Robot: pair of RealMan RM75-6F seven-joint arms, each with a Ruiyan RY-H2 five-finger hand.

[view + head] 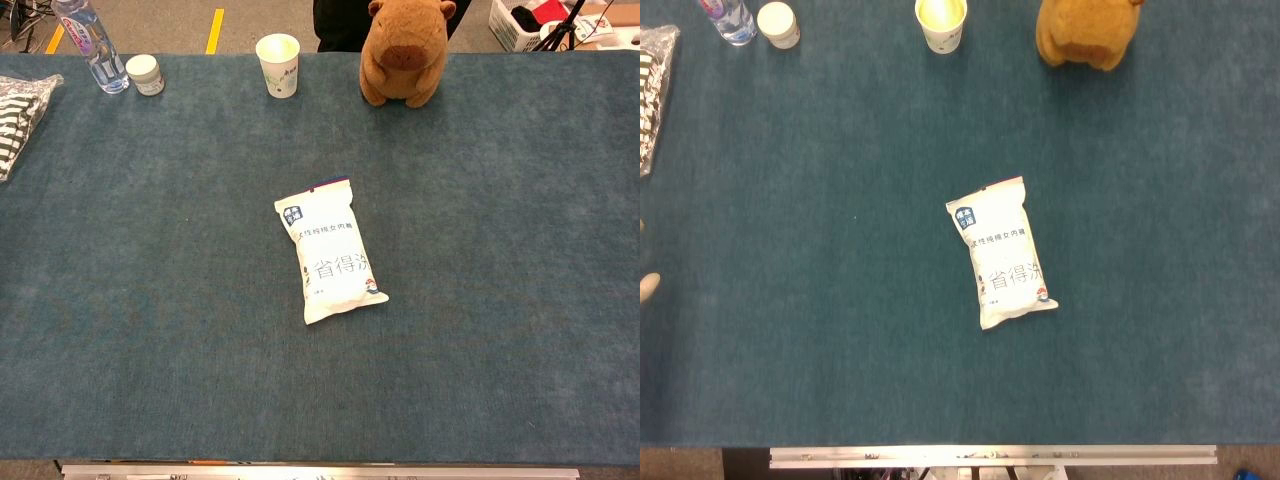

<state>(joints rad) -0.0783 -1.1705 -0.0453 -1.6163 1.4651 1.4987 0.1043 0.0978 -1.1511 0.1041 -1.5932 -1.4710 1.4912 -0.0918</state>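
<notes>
We look down on a wide table covered in dark teal felt-like cloth [790,300], and most of that surface lies bare around the middle. Its near edge runs along a silver metal rail [990,456] at the bottom of the head view. The far edge carries a row of things: a clear plastic water bottle with a purple label [93,42] at the far left, a small white lidded jar [146,74] just beside it, a white paper cup [278,63] further right, and a brown plush capybara toy [404,50] sitting upright near the middle of the far edge. At the left edge lies a crinkled black-and-white striped packet [22,110], partly cut off by the frame.

The white plastic pouch with blue printing [1000,253] lies flat near the centre of the table, its long side tilted a little, with its blue-labelled end toward the far side. Open cloth surrounds it on every side, and it stands well apart from the far row and from the striped packet.

Neither of our hands shows clearly in either view. At the left border of the head view a small pale shape peeks in, too little to identify. So we cannot tell how the fingers lie, and nothing touches the pouch.
</notes>
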